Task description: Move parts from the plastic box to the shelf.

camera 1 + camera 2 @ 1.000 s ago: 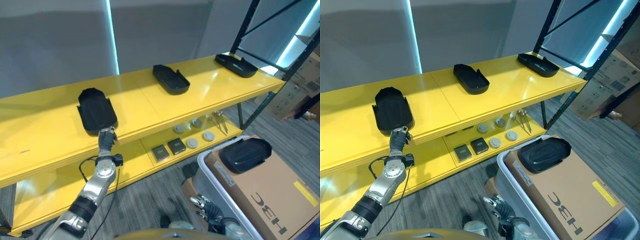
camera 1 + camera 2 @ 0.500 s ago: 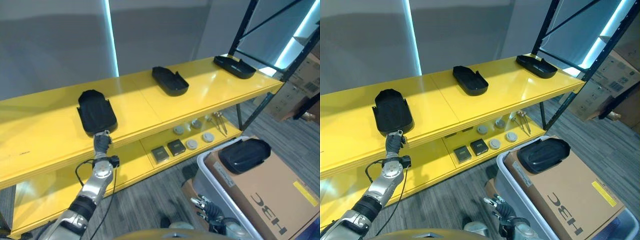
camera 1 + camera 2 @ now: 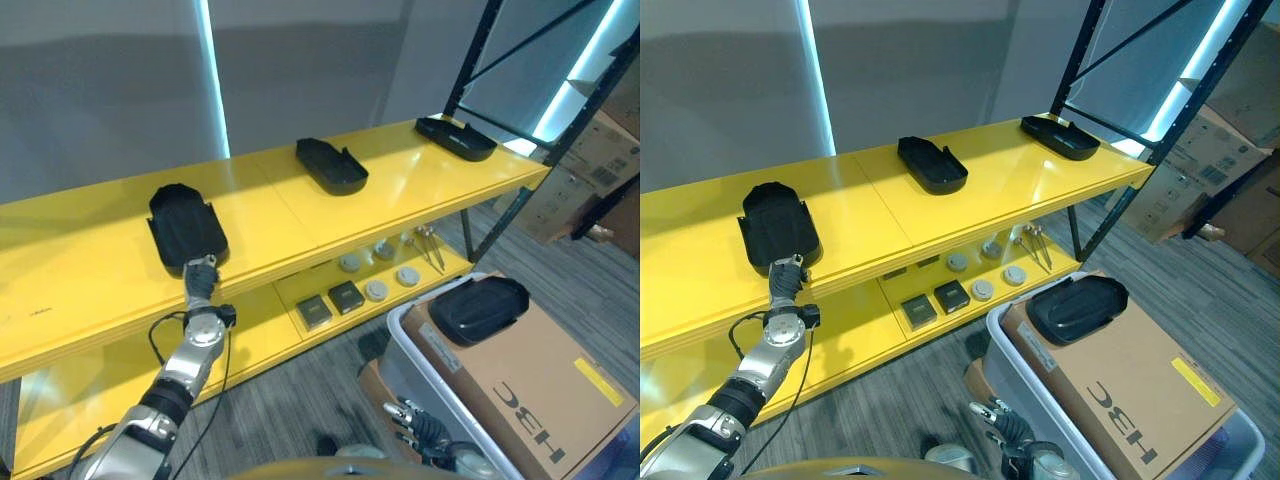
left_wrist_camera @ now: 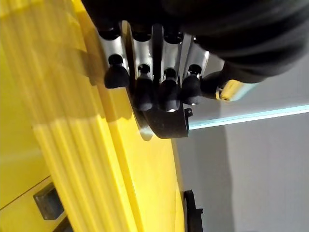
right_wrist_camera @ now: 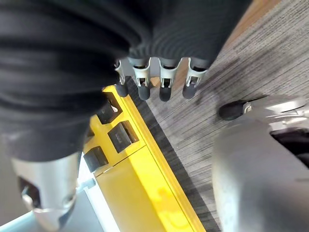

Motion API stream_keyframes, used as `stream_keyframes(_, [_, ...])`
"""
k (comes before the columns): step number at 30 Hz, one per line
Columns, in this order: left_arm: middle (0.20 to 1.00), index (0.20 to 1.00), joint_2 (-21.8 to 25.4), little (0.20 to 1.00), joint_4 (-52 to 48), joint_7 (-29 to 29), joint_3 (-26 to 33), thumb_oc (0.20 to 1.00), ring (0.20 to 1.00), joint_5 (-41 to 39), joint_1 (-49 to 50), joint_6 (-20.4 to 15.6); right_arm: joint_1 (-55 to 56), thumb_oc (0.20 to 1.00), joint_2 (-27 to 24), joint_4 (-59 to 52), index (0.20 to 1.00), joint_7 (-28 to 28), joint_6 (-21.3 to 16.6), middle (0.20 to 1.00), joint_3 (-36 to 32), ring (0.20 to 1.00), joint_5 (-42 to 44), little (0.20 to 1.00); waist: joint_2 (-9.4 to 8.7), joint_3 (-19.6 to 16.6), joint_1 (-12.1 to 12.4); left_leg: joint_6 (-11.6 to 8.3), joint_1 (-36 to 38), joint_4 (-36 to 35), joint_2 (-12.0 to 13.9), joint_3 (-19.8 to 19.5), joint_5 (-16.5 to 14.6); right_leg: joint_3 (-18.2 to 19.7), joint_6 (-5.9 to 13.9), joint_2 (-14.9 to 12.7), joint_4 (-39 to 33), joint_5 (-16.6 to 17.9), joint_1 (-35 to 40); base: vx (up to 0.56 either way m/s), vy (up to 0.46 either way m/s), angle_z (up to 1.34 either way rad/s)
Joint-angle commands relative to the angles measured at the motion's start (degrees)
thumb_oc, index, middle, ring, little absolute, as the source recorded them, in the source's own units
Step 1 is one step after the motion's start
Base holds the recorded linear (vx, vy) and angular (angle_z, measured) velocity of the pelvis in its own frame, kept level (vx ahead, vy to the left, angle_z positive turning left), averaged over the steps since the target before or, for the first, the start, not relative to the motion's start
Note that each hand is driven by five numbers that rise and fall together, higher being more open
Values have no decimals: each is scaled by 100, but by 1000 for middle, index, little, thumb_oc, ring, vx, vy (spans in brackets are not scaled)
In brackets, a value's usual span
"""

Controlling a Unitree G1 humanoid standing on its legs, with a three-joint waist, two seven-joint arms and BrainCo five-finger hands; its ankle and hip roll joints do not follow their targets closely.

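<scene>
Three black moulded parts lie on the yellow shelf (image 3: 90, 270): the left part (image 3: 187, 228), the middle part (image 3: 332, 165) and the right part (image 3: 455, 137). My left hand (image 3: 201, 275) reaches up to the shelf's front edge just below the left part's near end, fingers closed; in the left wrist view that part (image 4: 166, 123) shows just past the fingertips (image 4: 145, 94). A fourth black part (image 3: 478, 308) rests on a cardboard box (image 3: 540, 395) inside the grey plastic box (image 3: 408, 340). My right hand (image 3: 420, 437) hangs open low beside the plastic box.
The lower shelf carries small black blocks (image 3: 335, 300), grey discs (image 3: 378, 290) and thin metal tools (image 3: 430, 247). A black rack upright (image 3: 500, 195) stands at the right, with stacked cardboard boxes (image 3: 590, 165) behind it. Grey carpet floor (image 3: 290, 410) lies in front.
The camera has shifted, sliding the scene slightly left. My left hand has stayed at the left part's near end. The parts have not moved.
</scene>
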Motion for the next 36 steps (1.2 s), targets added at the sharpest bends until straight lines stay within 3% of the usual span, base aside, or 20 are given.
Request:
stream_keyframes(1, [200, 200, 127, 200, 411, 102, 153, 200, 200, 246, -797, -231, 14, 1000, -244, -143, 1000, 125, -111, 1000, 230, 1000, -105, 1000, 20, 36, -5, 109, -213, 418, 211, -33, -42, -78, 274, 39, 313, -228, -31, 41, -5, -2])
stream_keyframes(11, [200, 200, 58, 200, 863, 271, 216, 200, 200, 206, -1055, 36, 94, 1000, -280, -41, 1000, 255, -137, 1000, 248, 1000, -168, 1000, -20, 22, -76, 106, -250, 569, 251, -35, -61, -63, 282, 35, 436, -252, -40, 51, -13, -3])
stream_keyframes(20, [200, 200, 266, 200, 1049, 278, 232, 200, 200, 215, -1280, 200, 131, 1000, -266, 95, 1000, 292, -338, 1000, 339, 1000, -84, 1000, -129, 198, -43, 121, -524, 885, 327, -170, -105, -82, 286, 40, 705, -290, -230, -4, -38, -2])
stream_keyframes(29, [200, 200, 523, 200, 1114, 121, 398, 200, 200, 285, -1172, 426, 444, 1000, -291, 73, 1000, 448, -260, 1000, 211, 1000, -144, 1000, -225, 137, 13, 89, -561, 1059, 376, -245, -95, -166, 291, 40, 696, -255, -108, 67, -37, -1])
stream_keyframes(36, [200, 200, 508, 200, 1094, 4, 532, 200, 200, 237, -916, 326, 684, 1000, -357, 140, 1000, 742, -245, 1000, 0, 1000, -354, 1000, -211, 7, 37, 56, -544, 1135, 373, -273, -60, -231, 276, 21, 666, -251, 22, 52, 6, 1])
